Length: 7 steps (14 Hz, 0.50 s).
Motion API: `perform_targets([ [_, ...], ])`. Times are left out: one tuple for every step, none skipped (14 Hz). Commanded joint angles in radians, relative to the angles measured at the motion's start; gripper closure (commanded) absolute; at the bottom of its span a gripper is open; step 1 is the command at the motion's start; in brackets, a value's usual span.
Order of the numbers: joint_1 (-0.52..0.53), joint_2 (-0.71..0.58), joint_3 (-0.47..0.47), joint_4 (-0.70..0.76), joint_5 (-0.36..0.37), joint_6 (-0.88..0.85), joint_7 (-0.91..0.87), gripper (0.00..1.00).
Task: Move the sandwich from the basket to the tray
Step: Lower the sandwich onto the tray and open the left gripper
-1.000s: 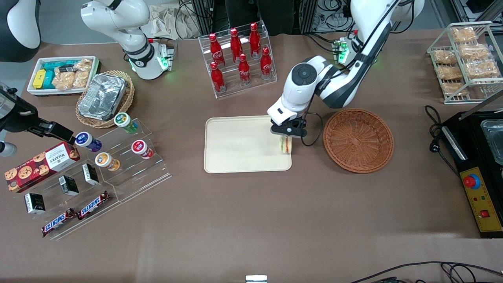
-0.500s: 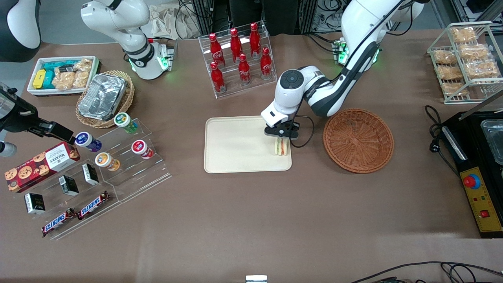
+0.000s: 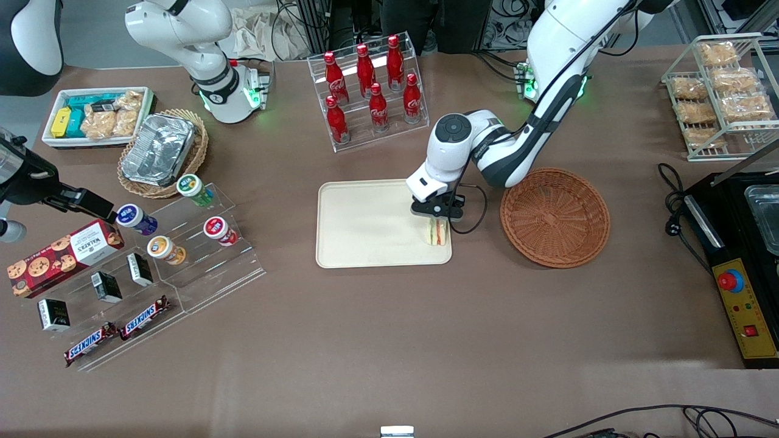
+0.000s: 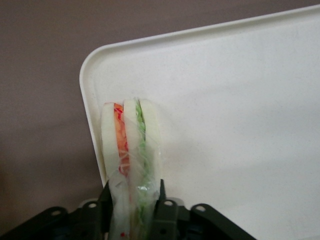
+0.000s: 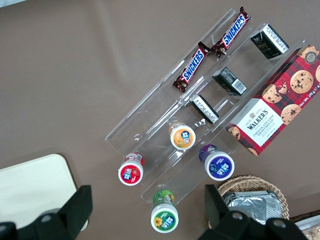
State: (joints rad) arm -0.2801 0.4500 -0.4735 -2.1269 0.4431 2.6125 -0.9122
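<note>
The sandwich, a plastic-wrapped white wedge with red, orange and green layers, is held on edge at the corner of the cream tray closest to the basket and the front camera. My left gripper is right above it, shut on the sandwich with one finger on each bread face. Whether the sandwich rests on the tray floor I cannot tell. The reddish-brown woven basket sits beside the tray, toward the working arm's end, with nothing in it.
A rack of red bottles stands farther from the camera than the tray. An acrylic stand with cups and snack bars and a tan basket with a foil container lie toward the parked arm's end. A wire snack rack and a black device lie toward the working arm's end.
The gripper carried the sandwich a little farther in over the tray's corner, then lowered it toward the tray floor. Its hold on the sandwich has not changed.
</note>
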Motion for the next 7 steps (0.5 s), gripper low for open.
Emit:
perform_targets([
  [-0.01, -0.016, 0.018, 0.019, 0.017, -0.002, -0.033, 0.0],
  [-0.008, -0.049, 0.018, 0.019, 0.014, -0.014, -0.033, 0.0],
  [-0.005, -0.092, 0.015, 0.022, 0.008, -0.052, -0.036, 0.0],
  [-0.005, -0.137, 0.015, 0.036, 0.008, -0.102, -0.056, 0.0],
  [-0.007, -0.181, 0.015, 0.054, 0.008, -0.165, -0.082, 0.0],
  [-0.005, -0.23, 0.016, 0.076, 0.009, -0.239, -0.083, 0.0],
  [0.008, -0.267, 0.018, 0.096, 0.009, -0.305, -0.077, 0.0],
])
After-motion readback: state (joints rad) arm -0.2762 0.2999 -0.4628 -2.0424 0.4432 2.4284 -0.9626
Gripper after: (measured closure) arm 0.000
